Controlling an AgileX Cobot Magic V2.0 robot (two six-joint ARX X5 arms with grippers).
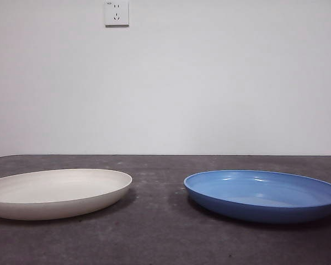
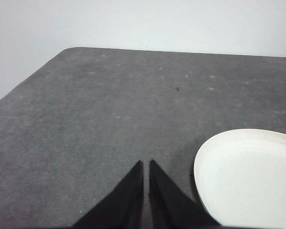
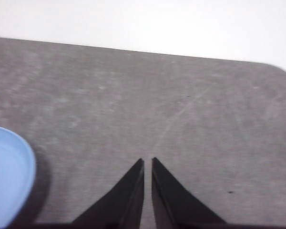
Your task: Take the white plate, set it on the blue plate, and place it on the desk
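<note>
The white plate [image 1: 55, 192] lies flat on the desk [image 1: 160, 232] at the left of the front view. The blue plate [image 1: 263, 194] lies flat at the right, apart from the white one. Neither gripper shows in the front view. My left gripper [image 2: 146, 164] is shut and empty above the desk, beside the white plate [image 2: 250, 179]. My right gripper [image 3: 148, 162] is shut and empty above the desk, beside the blue plate [image 3: 7, 174], whose edge alone shows.
A white wall with a socket [image 1: 116, 12] stands behind the desk. The desk's rounded far corners show in both wrist views [image 2: 69, 50] [image 3: 276, 67]. A gap of bare desk lies between the two plates.
</note>
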